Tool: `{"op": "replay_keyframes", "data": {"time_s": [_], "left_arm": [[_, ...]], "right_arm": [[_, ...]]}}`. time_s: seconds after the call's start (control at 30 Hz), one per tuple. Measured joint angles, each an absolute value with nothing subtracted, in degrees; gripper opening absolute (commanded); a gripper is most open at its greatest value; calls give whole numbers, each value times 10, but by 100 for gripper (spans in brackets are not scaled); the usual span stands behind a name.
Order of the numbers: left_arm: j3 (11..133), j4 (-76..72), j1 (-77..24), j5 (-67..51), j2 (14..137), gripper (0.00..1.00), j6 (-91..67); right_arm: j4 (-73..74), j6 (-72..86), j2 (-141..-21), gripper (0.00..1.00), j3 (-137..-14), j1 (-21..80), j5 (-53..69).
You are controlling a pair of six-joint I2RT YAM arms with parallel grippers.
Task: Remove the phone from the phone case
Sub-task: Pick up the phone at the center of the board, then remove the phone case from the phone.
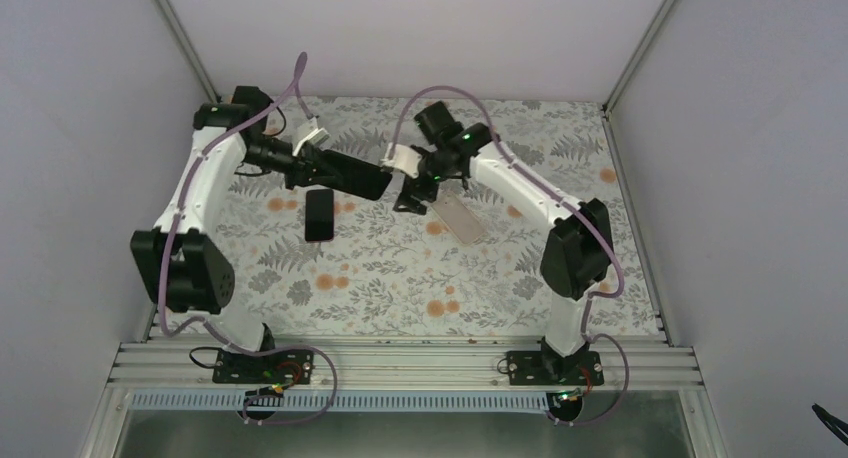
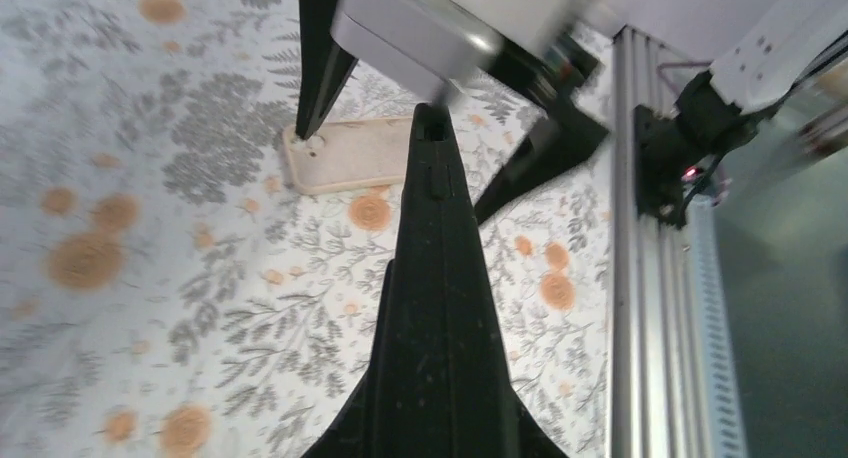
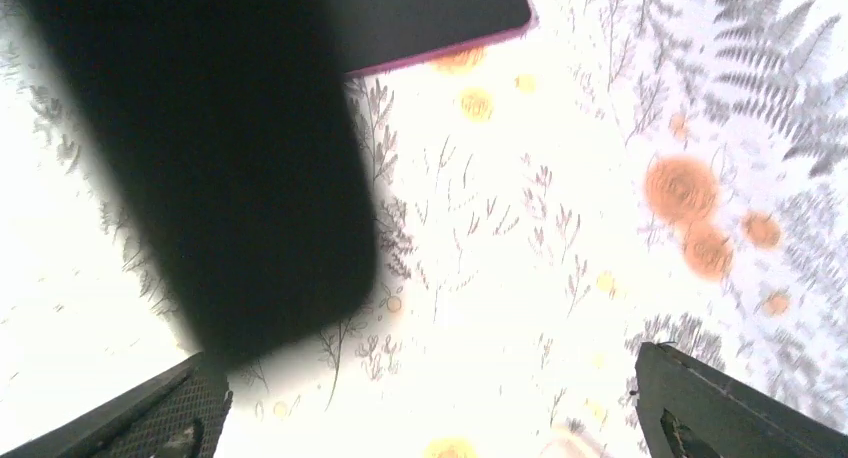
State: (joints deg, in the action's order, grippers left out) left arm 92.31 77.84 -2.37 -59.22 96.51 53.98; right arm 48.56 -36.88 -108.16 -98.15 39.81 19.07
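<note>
My left gripper (image 1: 322, 164) is shut on a black phone (image 1: 358, 175) and holds it above the table, its free end pointing right. The left wrist view shows the phone (image 2: 435, 268) edge-on between my left gripper's (image 2: 437, 403) fingers, side buttons up. A clear, empty phone case (image 1: 458, 218) lies flat on the flowered table; the same case (image 2: 345, 158) shows beyond the phone's tip. My right gripper (image 1: 411, 192) hangs open at the phone's free end, above the case. In the right wrist view the phone (image 3: 220, 158) is a dark blur off to the left of the open right gripper (image 3: 430, 418), not between its fingers.
A second dark phone-like slab (image 1: 319, 214) lies flat on the table below the held phone; its magenta edge shows in the right wrist view (image 3: 430, 23). The aluminium rail (image 1: 400, 363) runs along the near edge. White walls enclose the table.
</note>
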Motion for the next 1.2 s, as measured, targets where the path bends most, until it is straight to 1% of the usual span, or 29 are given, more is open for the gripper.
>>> {"op": "replay_keyframes", "data": {"time_s": [0.17,0.4,0.53,0.73,1.0,1.2], "left_arm": [[938,781,-27,-534,891,3,577],[936,776,-57,-454,842,2,594],[910,771,-83,-420,831,2,594],[888,777,-114,-401,832,2,597],[888,780,-121,-398,832,2,600],[888,780,-121,-388,832,2,599]], "right_arm": [[582,-413,-1083,100,-1004,332,289],[636,-439,-1110,100,-1042,340,368],[634,-438,-1133,100,-1074,342,376],[628,-432,-1165,100,-1115,345,361],[636,-433,-1189,99,-1145,350,354],[654,-446,-1189,98,-1142,352,355]]}}
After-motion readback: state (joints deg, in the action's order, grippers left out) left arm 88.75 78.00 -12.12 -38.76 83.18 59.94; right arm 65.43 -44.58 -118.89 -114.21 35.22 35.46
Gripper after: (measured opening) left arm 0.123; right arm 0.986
